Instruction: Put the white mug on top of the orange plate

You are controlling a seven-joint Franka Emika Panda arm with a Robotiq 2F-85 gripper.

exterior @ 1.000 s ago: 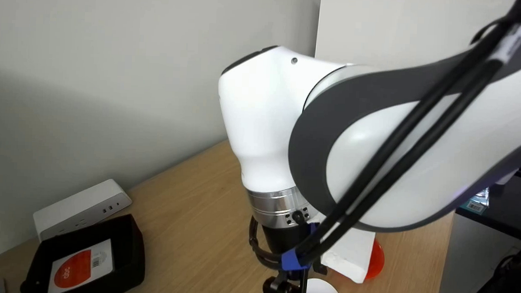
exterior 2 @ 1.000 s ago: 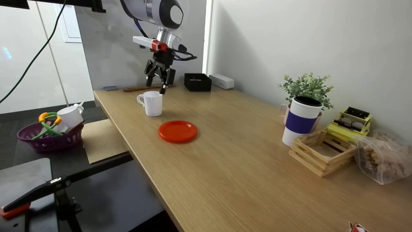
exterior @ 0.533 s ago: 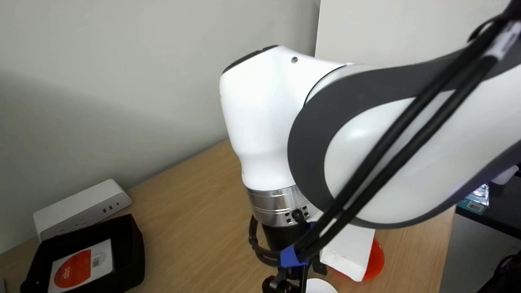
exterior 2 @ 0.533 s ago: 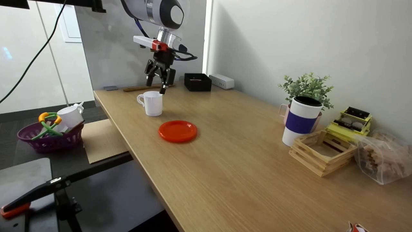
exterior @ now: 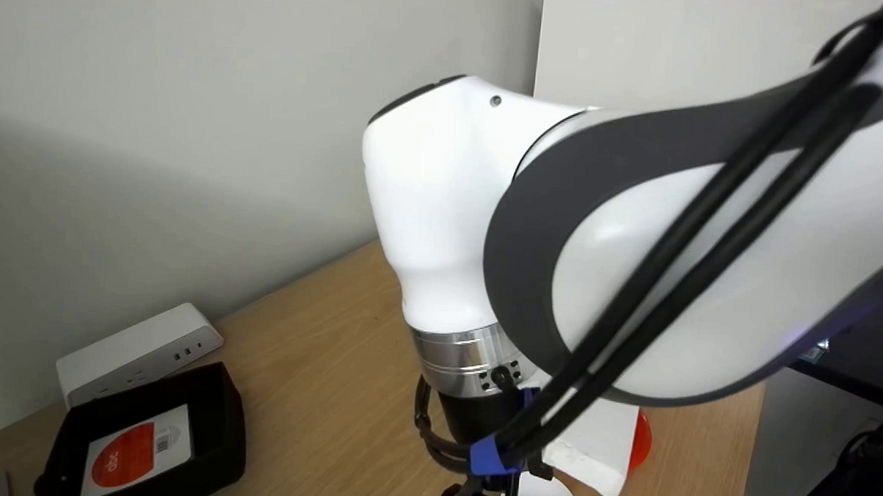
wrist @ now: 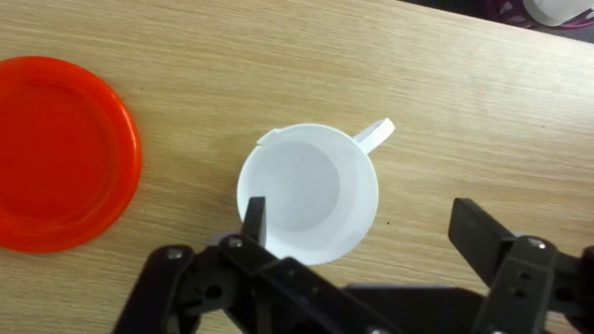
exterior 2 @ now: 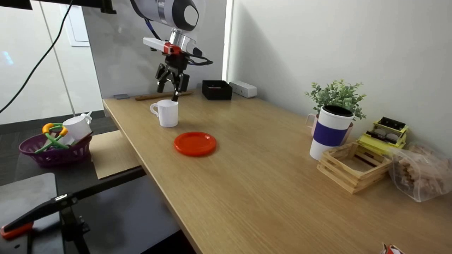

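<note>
The plain white, round, single-handled mug (wrist: 297, 185) stands upright on the light wood-grained table (exterior 2: 247, 183), just below the black two-fingered gripper (wrist: 359, 203), whose fingers are spread wide apart. In the wrist view, one finger (wrist: 254, 220) overlaps the mug's rim; I can't tell whether they touch. The opposite finger (wrist: 480, 239) hangs out past the handle's side, apart from the mug. Farther from the gripper, past the mug, the flat, glossy, round red-orange plate (exterior 2: 195, 144) lies near the mug without touching it. Behind the gripper, in an exterior view, a long brown stick-like utensil (exterior 2: 145, 97) rests on the table. Off to the gripper's side, near the pale wall (exterior 2: 370, 46), sits an open black square box (exterior 2: 216, 93) with a white power strip (exterior 2: 243, 89) just beside it. Well away from the gripper, further along that wall, I see a tall, purple-banded white tumbler (exterior 2: 328, 134), a leafy green plant (exterior 2: 333, 93) behind it and a slatted wooden crate (exterior 2: 340, 176) beside it. Lower than the gripper, beyond the table's edge, is a well-filled purple basket (exterior 2: 53, 158).
</note>
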